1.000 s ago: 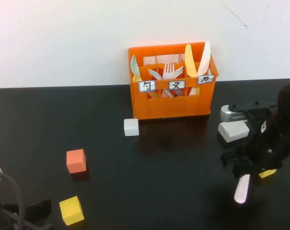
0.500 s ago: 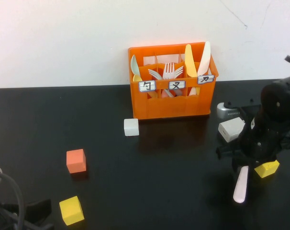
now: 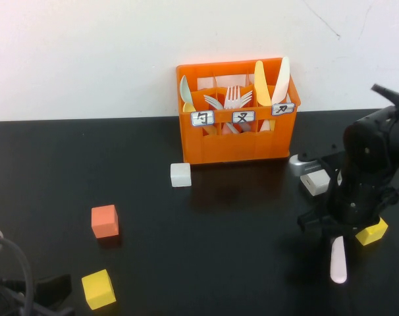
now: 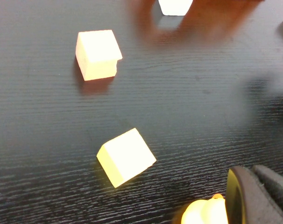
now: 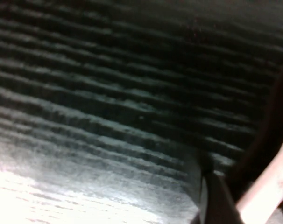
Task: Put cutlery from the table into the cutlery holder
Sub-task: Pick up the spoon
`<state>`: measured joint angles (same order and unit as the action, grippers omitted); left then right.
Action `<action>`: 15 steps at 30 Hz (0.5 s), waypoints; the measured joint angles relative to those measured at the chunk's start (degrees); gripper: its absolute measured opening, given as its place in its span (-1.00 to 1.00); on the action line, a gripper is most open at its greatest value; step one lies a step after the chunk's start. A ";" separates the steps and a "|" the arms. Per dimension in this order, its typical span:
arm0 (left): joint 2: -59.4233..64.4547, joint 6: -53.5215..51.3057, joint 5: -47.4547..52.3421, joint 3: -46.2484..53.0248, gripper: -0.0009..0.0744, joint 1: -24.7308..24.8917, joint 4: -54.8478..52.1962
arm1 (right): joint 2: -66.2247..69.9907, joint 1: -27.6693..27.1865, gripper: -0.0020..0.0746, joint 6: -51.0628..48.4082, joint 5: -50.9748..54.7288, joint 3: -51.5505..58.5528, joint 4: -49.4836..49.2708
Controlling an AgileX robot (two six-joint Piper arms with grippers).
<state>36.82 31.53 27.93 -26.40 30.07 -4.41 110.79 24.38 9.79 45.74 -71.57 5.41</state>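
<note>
The orange cutlery holder [image 3: 238, 141] stands at the back centre with spoons, forks and knives upright in its compartments. My right gripper [image 3: 336, 230] is right of and nearer than the holder, above the table. It is part open at a pale pink-white cutlery piece [image 3: 338, 260] that lies on the black tabletop. In the right wrist view the piece [image 5: 268, 184] shows beside one dark finger [image 5: 215, 198]. My left gripper [image 3: 48, 293] is raised at the near left corner; one finger [image 4: 256, 196] shows in the left wrist view.
A white block [image 3: 180, 174] lies in front of the holder, an orange block [image 3: 105, 220] and a yellow block [image 3: 98, 288] at the left. Near my right gripper are a yellow block [image 3: 372, 231], a white block [image 3: 316, 182] and a grey object [image 3: 301, 161].
My right arm has come down and shifted slightly left toward the back. The pale piece near it has turned on the table from tilted to pointing almost straight to the front. The left arm has not moved.
</note>
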 joint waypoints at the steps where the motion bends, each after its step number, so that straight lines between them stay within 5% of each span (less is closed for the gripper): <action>1: 0.00 0.00 0.00 0.00 -0.98 0.00 0.00 | 0.00 0.32 -0.16 -0.04 0.00 0.00 0.63; 6: 0.00 0.00 -0.14 0.00 -0.98 0.00 0.04 | 0.00 0.95 -0.25 -1.13 0.00 0.00 1.78; 10: 0.00 0.00 -0.14 0.00 -0.98 0.00 0.38 | 0.00 0.95 -0.61 -1.66 0.00 0.00 1.78; 15: 0.00 0.00 -0.14 0.00 -0.98 0.00 0.97 | 0.00 0.95 -0.60 -2.13 0.00 0.00 1.67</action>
<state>36.82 31.53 27.79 -26.40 30.07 -3.44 110.79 25.33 7.65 45.74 -71.57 7.07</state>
